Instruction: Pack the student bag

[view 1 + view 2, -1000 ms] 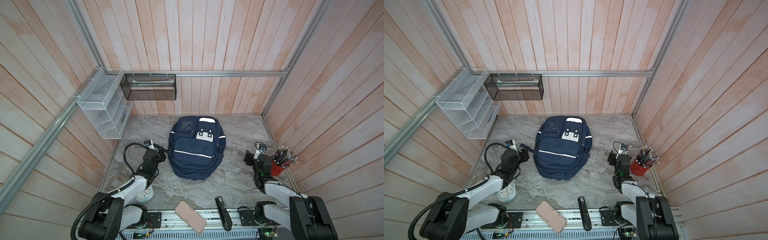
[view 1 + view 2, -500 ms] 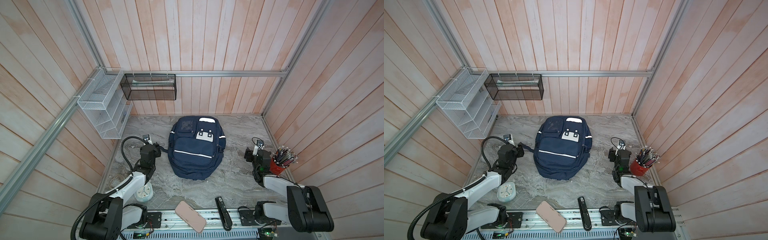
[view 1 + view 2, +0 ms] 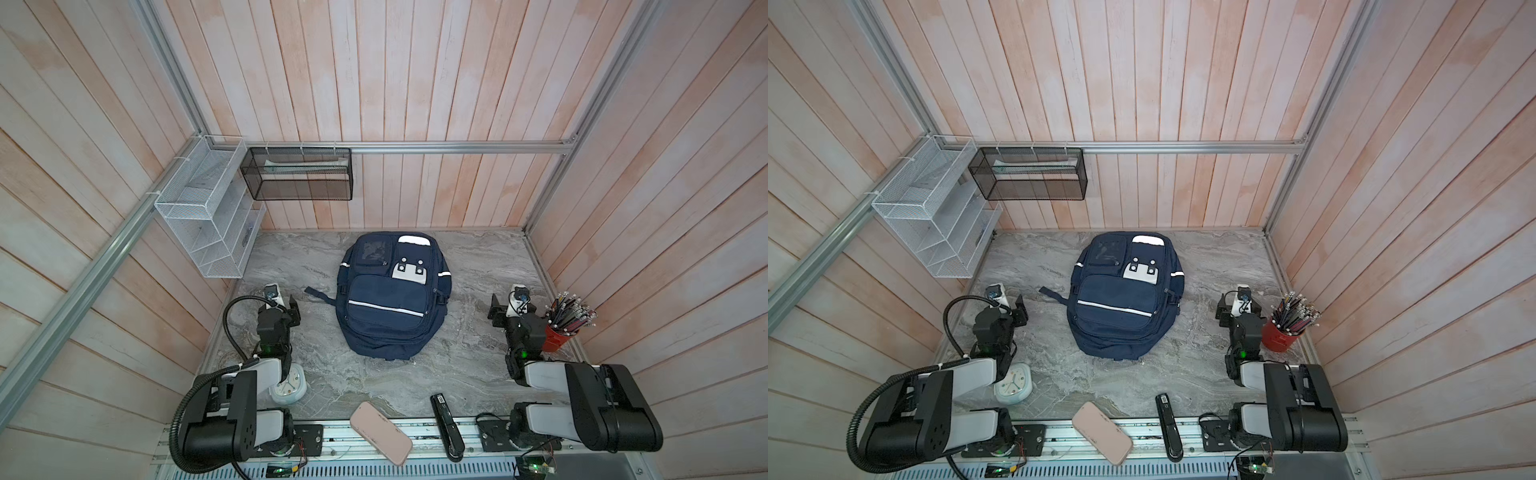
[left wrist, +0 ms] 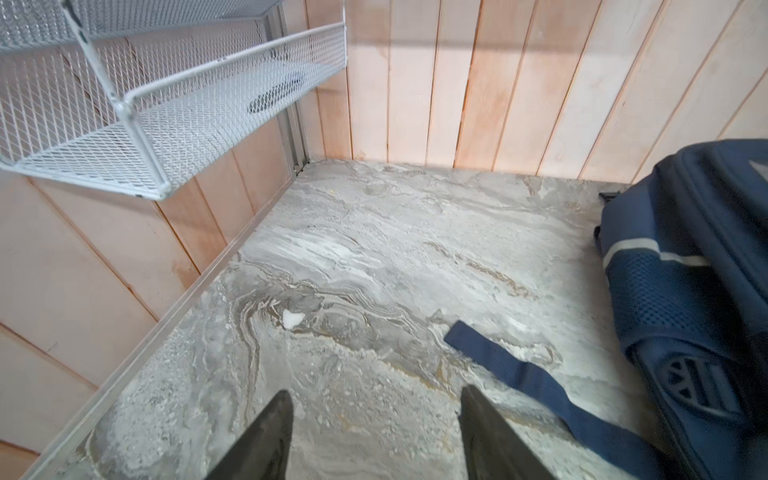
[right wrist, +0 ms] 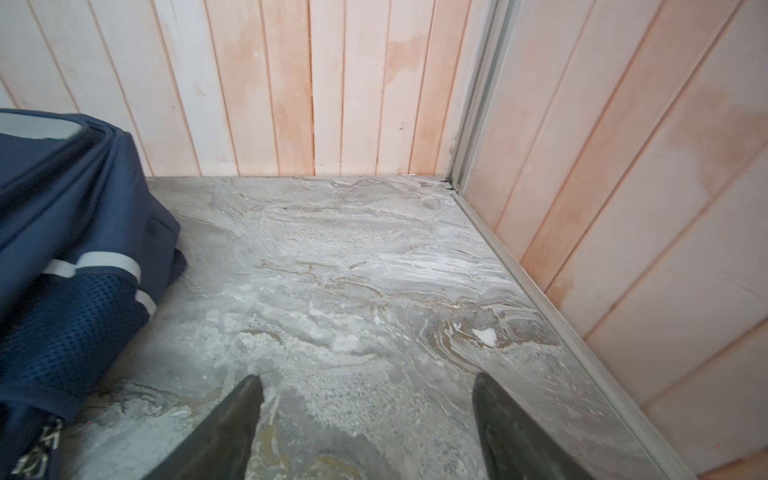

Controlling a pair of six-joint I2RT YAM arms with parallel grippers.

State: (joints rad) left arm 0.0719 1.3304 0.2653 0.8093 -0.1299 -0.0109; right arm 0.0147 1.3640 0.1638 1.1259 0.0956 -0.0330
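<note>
Left side: white mesh rack [image 3: 208, 216] on the wall. Left gripper [image 4: 374, 419] hovers low over bare marble, jaws spread, nothing between them. Clock [image 3: 289, 388] sits close beside the left arm's lower link; an arm swing could knock it.

Loose strap [image 4: 536, 382] trails from the bag just beside the left gripper; a low sweep could snag it and drag the bag.

Centre: navy backpack [image 3: 392, 291] lies flat, front up, every zip I can see looks shut. Pink case [image 3: 380, 432] and black stapler [image 3: 446, 426] lie at the near edge, partly over the rail; a nudge could tip them off.

Right: right gripper [image 5: 368, 419] also spread and empty. Red pencil cup [image 3: 559, 334] stands just beside that arm, could topple.

No readable writing anywhere.
</note>
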